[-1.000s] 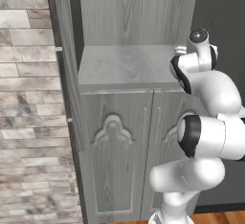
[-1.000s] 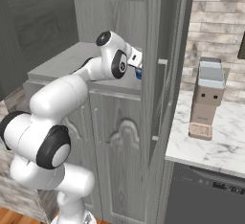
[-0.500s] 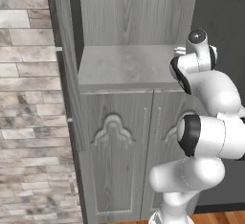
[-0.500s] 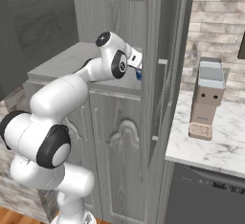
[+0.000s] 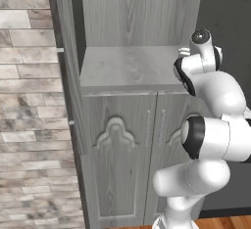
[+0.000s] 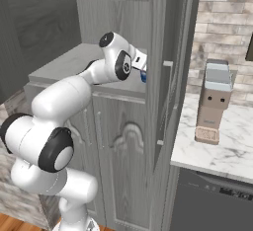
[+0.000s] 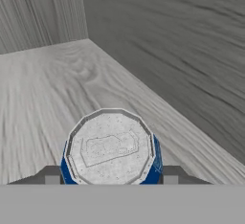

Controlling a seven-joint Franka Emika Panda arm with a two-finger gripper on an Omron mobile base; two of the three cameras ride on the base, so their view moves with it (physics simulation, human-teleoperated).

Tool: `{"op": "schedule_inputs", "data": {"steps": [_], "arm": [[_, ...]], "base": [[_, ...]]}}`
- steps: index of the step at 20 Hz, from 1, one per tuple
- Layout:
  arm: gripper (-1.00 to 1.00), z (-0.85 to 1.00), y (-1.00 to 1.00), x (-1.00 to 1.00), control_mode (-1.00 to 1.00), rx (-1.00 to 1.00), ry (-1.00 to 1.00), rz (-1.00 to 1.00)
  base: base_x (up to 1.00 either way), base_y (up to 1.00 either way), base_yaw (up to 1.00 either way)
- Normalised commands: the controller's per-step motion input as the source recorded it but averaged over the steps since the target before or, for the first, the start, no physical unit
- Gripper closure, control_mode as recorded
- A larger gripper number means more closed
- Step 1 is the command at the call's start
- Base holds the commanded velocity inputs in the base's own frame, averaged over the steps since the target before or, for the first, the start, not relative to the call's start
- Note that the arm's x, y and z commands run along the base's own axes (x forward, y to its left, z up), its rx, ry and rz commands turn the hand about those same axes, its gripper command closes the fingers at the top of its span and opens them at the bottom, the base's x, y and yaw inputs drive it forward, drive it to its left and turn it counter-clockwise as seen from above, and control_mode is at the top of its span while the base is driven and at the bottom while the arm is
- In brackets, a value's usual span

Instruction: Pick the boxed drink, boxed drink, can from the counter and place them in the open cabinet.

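Over the last second almost nothing moves: the arm keeps its reach into the shelf niche of the open cabinet (image 5: 122, 66), and the hand only creeps a shade farther in, so the carry looks over and the setting-down under way. The gripper (image 7: 111, 176) is pinching the can (image 7: 111, 150), its two dark fingertips (image 7: 52, 175) pressed against the blue sides with the silver top facing the hand camera. The can stands upright above the grey wood-grain shelf, toward the shelf's right edge and close to the right side wall, well forward of the back corner; whether its base already touches the shelf I cannot tell. In the right base view a sliver of blue (image 6: 143, 77) shows just past the wrist at the niche's right front corner. I judge that this item is nearly delivered: a short descent and a release remain. The shelf floor visible around the can lies bare.
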Motion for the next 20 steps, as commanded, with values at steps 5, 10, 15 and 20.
{"op": "schedule_inputs", "data": {"steps": [5, 10, 15, 20], "arm": [[-1.0, -0.06, -0.01, 0.0, -1.0, 0.0, 0.0, -0.01], [-1.0, -0.01, -0.05, 0.0, -1.0, 0.0, 0.0, 0.0], [-1.0, 0.0, -0.07, 0.0, -1.0, 0.0, 0.0, 0.0], [-1.0, 0.0, -0.03, 0.0, -1.0, 0.0, 0.0, 0.0]], "base": [[0.0, 0.0, 0.0], [0.0, 0.0, 0.0], [0.0, 0.0, 0.0], [0.0, 0.0, 0.0]]}}
